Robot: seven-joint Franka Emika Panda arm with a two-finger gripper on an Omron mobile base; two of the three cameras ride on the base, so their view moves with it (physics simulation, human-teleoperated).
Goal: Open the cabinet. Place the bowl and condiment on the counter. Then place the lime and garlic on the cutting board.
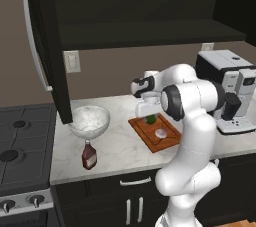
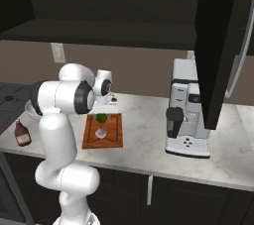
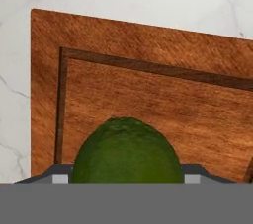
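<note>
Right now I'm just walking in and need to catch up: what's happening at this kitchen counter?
The white robot arm's gripper is low over the cutting board, its jaws spread on either side of the lime; whether they pinch it or the lime rests on the board, I cannot tell. The garlic already lies on the board. The cabinet is open, and the bowl and condiment bottle stand on the counter.
</note>
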